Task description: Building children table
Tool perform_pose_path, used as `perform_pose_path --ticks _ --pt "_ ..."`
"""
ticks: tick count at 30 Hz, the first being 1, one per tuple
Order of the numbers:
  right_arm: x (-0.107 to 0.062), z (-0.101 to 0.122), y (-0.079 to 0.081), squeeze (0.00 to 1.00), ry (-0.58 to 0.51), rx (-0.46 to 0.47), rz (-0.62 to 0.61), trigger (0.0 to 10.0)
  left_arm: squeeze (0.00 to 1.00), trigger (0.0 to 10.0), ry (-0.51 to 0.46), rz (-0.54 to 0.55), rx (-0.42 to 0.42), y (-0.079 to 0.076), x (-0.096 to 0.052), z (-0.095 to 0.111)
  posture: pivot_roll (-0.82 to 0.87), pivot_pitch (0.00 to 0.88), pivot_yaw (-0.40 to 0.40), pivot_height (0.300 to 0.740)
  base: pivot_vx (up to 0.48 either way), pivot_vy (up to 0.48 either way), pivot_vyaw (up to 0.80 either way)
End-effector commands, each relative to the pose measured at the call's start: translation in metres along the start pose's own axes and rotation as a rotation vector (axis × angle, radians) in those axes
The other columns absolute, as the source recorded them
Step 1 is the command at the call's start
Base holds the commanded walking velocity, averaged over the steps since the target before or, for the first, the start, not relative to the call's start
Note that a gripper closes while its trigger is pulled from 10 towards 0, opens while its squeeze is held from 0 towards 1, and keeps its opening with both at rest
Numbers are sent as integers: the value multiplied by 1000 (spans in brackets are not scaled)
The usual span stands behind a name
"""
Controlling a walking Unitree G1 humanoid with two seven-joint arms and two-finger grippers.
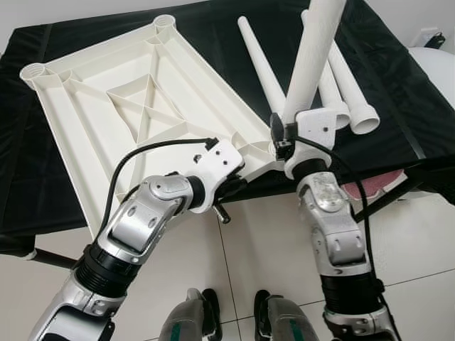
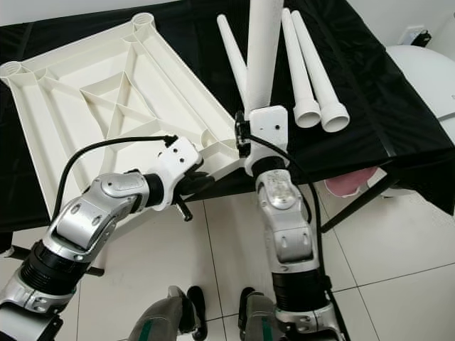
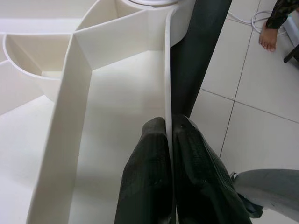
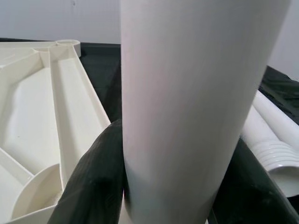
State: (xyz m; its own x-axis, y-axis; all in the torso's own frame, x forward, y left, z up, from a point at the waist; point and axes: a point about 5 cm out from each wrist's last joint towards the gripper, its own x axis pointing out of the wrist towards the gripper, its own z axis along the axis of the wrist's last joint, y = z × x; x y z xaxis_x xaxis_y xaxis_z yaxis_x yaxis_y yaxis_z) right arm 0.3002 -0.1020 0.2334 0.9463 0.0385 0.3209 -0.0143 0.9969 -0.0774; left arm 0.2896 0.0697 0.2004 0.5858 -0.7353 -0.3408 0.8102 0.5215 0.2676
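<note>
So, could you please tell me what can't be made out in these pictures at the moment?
- Lower end of the held table leg, eye views: hidden behind the right claw, so whether it sits in the corner socket cannot be told.
- Its top end, eye views: cut off by the upper edge.
- That corner of the tabletop, eye views: partly covered by the right claw.
- Pink object, eye views: mostly hidden under the black cloth.
</note>
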Motion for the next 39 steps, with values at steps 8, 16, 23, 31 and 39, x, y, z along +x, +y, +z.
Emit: perform_pose_path --ticks 8,16,23,31,39 --pt "-6 3 -2 0 8 -26 -102 10000 0 10000 -15 11 10 1 -3 3 -82 199 65 740 0 0 0" --pt "-9 0 -2 0 26 -28 -139 10000 0 10000 -15 5 14 0 -3 3 -83 196 72 740 0 0 0" --pt "-10 -2 -4 1000 42 3 -146 10000 0 10000 -13 5 16 1 -3 3 -81 199 74 740 0 0 0" --pt "-6 -2 -9 792 46 -4 -156 10000 0 10000 -12 9 15 2 -3 3 -79 204 74 740 0 0 0" --pt "2 -7 -16 0 61 108 27 10000 0 10000 -13 15 13 3 -3 4 -79 211 72 740 0 0 0"
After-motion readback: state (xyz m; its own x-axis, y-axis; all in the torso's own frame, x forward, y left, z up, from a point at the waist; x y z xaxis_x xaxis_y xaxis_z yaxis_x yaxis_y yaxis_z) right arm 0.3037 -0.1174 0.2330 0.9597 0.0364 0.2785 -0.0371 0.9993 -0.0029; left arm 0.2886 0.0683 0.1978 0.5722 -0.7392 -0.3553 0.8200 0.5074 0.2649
